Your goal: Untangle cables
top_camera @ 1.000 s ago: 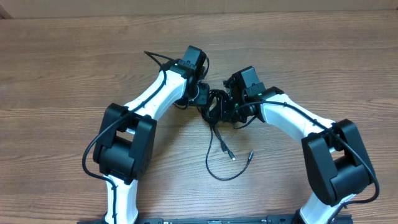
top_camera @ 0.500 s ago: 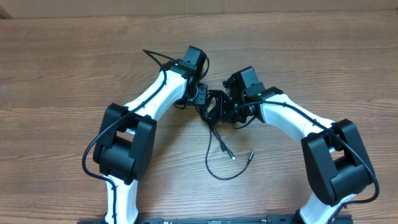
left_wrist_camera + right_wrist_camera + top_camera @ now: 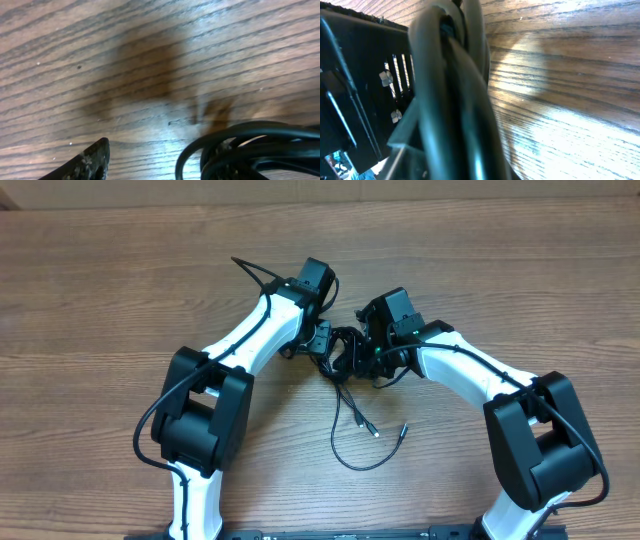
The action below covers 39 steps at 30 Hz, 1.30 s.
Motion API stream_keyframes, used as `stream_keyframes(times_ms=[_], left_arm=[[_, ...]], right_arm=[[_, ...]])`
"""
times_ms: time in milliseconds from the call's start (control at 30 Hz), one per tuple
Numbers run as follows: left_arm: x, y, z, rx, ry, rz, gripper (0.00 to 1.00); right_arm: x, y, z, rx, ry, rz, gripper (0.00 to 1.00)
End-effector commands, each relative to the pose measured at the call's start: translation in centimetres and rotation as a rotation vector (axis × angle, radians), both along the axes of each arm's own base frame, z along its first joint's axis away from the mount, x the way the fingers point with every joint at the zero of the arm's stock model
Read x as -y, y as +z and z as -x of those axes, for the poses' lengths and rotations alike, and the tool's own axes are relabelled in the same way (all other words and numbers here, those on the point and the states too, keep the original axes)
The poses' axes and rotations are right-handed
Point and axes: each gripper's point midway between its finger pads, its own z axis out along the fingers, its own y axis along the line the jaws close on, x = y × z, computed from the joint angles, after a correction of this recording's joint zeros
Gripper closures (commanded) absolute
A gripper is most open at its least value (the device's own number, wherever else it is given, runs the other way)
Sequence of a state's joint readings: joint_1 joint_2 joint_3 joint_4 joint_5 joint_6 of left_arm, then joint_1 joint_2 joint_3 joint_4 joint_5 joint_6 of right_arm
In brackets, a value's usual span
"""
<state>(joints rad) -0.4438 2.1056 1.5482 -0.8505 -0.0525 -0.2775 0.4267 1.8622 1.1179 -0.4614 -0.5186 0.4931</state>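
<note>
The cable bundle (image 3: 347,345) lies on the table (image 3: 100,280). The left end effector (image 3: 322,340) is just left of it and the right end effector (image 3: 372,345) is against its right side. Three loose cable ends (image 3: 375,432) trail from the bundle toward the arm bases.

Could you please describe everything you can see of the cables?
The cables are thin, black, rubbery-looking cords, bunched in a tangled knot of loops on the wooden table between the two arms. Three loose ends trail toward the robot's base, one forming an open curve; all end in small plugs. The right gripper has its jaws closed on the bundle.
</note>
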Motion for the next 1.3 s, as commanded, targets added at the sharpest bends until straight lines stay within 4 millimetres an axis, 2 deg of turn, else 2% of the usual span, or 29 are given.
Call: stream_keyframes(times_ms=[0,100,200,367,567,967,1267], left_arm=[[-4.9,0.6,-1.1,0.028,0.057,-0.125,0.38],[-6.6,0.5,-1.0,0.001,0.092,-0.128,0.37],[-7.2,0.3,-0.7,-0.043,0.124,-0.059,0.37],[-6.4,0.4,-0.5,-0.113,0.115,0.158,0.35],[-4.1,1.3,-0.2,-0.152,0.054,0.356,0.34],[-2.4,1.3,0.0,-0.138,0.008,0.346,0.33],[0.3,1.1,0.2,-0.100,-0.039,0.290,0.33]], right_arm=[[0.4,0.1,-0.4,0.013,-0.010,0.006,0.96],[0.4,0.1,-0.4,0.013,-0.011,0.005,0.96],[0.4,0.1,-0.4,0.014,-0.011,0.005,0.96],[0.4,0.1,-0.4,0.013,-0.010,0.005,0.96],[0.3,0.1,-0.5,0.016,-0.011,0.004,0.96],[0.3,0.1,-0.5,0.016,-0.010,0.004,0.96],[0.3,0.1,-0.5,0.016,-0.010,0.004,0.96]])
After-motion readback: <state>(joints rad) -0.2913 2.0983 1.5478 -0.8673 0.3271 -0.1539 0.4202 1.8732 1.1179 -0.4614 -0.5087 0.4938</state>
